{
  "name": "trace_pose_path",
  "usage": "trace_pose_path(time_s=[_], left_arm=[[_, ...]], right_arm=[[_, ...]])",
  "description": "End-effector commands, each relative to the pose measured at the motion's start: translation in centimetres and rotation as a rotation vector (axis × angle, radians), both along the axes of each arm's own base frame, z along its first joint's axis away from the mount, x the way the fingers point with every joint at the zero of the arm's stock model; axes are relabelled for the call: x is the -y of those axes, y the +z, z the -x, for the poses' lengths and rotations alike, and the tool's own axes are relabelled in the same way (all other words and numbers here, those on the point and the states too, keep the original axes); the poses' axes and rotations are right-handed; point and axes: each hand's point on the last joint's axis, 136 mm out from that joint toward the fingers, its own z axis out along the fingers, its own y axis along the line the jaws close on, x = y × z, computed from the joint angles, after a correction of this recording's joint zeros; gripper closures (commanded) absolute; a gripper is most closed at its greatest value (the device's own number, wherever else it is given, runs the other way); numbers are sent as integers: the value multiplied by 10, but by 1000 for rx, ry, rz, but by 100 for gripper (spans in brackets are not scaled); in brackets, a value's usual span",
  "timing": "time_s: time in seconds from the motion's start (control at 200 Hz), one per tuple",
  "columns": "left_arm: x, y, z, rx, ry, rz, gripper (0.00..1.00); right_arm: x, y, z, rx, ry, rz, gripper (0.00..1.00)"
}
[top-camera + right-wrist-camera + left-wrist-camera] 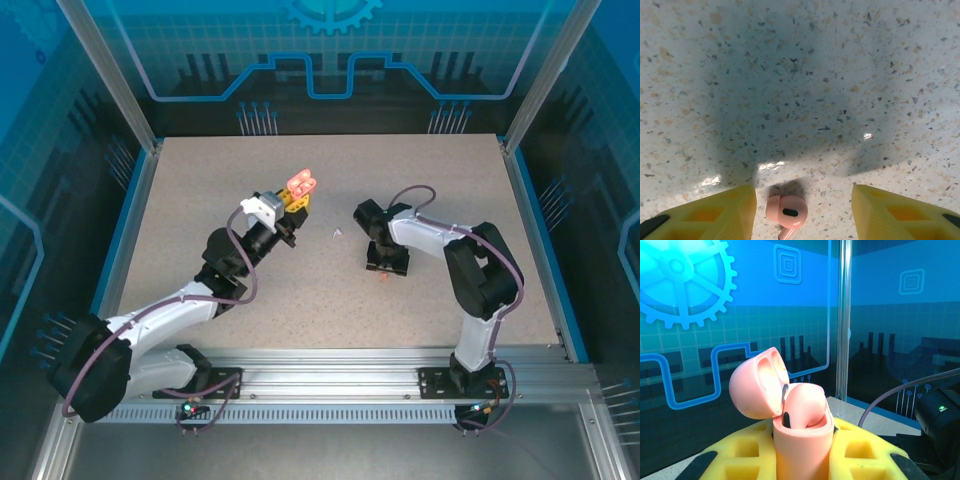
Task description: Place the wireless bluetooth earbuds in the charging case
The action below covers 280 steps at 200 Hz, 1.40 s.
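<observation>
Salmon-pink charging case (802, 437), lid open, clamped in the left gripper (296, 200), right gripper (801, 200) spread astride a pink earbud (786, 211) at bottom centre, speckled table (790, 75), tiny white glint (336, 232) mid-frame.

A speckled beige table top (330, 210) forms the floor of a booth, with a blue strip (128, 225) along its left and right sides. Silver metal posts (108, 72) rise at the back corners, and a grooved metal rail (330, 365) runs along the near edge. The walls are glossy blue panels (200, 50) printed with a grid, lighter outlines, a gear (682, 275) and nested squares (787, 264). Small bright glints (771, 165) sit on the table top among soft shadows.
</observation>
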Motion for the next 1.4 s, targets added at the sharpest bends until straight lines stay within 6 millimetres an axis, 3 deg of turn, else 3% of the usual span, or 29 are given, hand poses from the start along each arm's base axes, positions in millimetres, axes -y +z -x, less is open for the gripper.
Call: trace_pose_path(time_s=[0.0,0.435,1.396], left_arm=[[-6,12,6,41,13,36,100],[-5,12,4,41,13,33,100],[-4,20,7,57,8,27,100]], right_arm=[[-8,-5,3,-18,-5,5,47],[-7,-12,12,-27,-5,-4,58],[0,-5,23,16,-27,-57,68]])
